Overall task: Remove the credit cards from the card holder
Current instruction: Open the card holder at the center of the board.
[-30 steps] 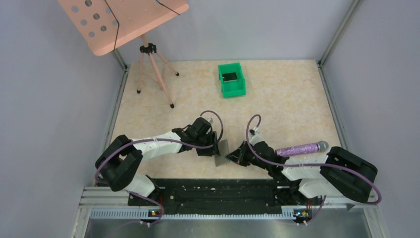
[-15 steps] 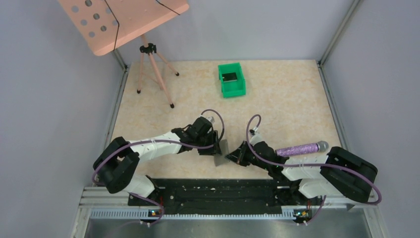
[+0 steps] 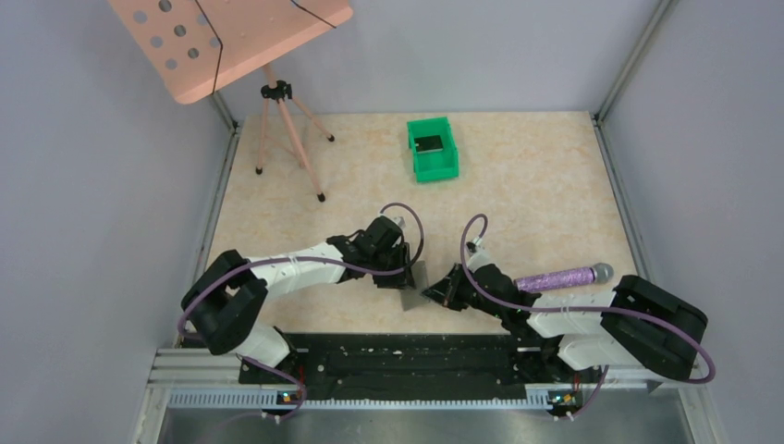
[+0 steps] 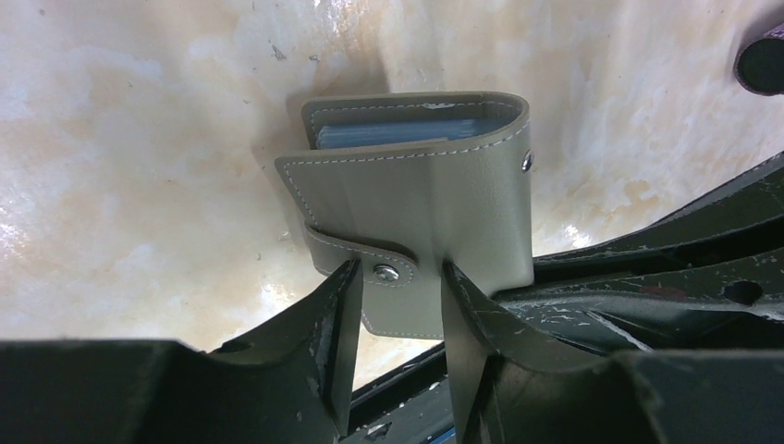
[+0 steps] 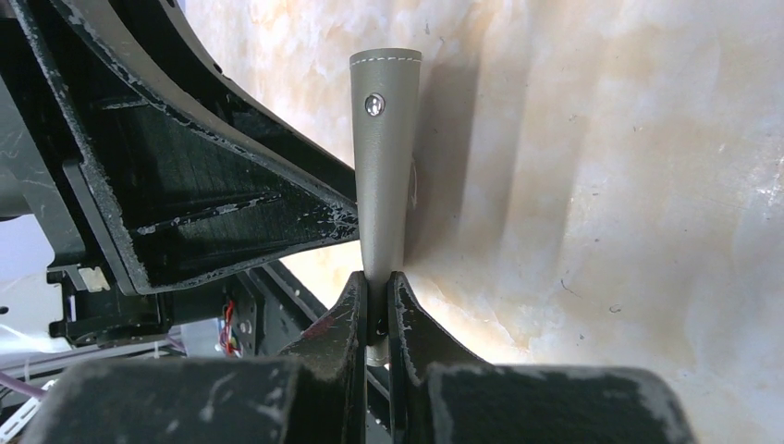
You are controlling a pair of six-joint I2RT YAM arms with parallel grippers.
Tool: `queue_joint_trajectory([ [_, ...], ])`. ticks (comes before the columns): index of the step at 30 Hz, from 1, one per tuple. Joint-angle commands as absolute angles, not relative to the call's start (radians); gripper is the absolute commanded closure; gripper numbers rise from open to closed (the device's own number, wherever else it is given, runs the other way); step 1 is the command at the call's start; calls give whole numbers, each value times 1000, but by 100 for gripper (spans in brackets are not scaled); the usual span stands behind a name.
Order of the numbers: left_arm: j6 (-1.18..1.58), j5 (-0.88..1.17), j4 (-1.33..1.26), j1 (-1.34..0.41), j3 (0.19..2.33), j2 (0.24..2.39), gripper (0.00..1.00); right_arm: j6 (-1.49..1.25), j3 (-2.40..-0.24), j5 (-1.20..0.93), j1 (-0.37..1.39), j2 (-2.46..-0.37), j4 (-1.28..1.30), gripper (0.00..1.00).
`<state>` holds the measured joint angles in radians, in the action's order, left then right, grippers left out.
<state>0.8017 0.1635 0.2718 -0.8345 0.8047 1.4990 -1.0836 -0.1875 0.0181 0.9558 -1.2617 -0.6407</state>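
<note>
The grey card holder (image 3: 414, 281) stands on edge near the table's front, between both grippers. My right gripper (image 3: 436, 293) is shut on its lower edge; in the right wrist view the fingers (image 5: 379, 289) pinch the thin folded holder (image 5: 385, 157). My left gripper (image 3: 400, 274) is open against the holder's other face. In the left wrist view its fingers (image 4: 399, 277) straddle the snap strap of the holder (image 4: 444, 194), which is still snapped closed. Light blue cards (image 4: 407, 135) show at the holder's top opening.
A green bin (image 3: 433, 148) with a dark flat item inside stands at the back middle. A purple cylinder (image 3: 559, 277) lies beside the right arm. A tripod stand (image 3: 282, 129) with a pink board is at the back left. The black base rail (image 3: 398, 356) runs along the front.
My left gripper has edged slightly right, closer onto the holder's strap. The right gripper and the holder have stayed put.
</note>
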Motion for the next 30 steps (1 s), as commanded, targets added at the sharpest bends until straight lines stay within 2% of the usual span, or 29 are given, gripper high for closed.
queue_joint_trajectory([
  [1,787,125,311,-843,849,1521,59,-1069,-188,22,969,-1219,-705,100],
  [10,785,111,315,-843,840,1529,69,-1067,-181,34,968,-1210,-695,100],
  [23,767,92,338,-844,844,1507,99,-1072,-148,68,968,-1160,-672,100],
  [30,755,95,336,-844,841,1497,100,-1065,-136,80,968,-1131,-635,100],
])
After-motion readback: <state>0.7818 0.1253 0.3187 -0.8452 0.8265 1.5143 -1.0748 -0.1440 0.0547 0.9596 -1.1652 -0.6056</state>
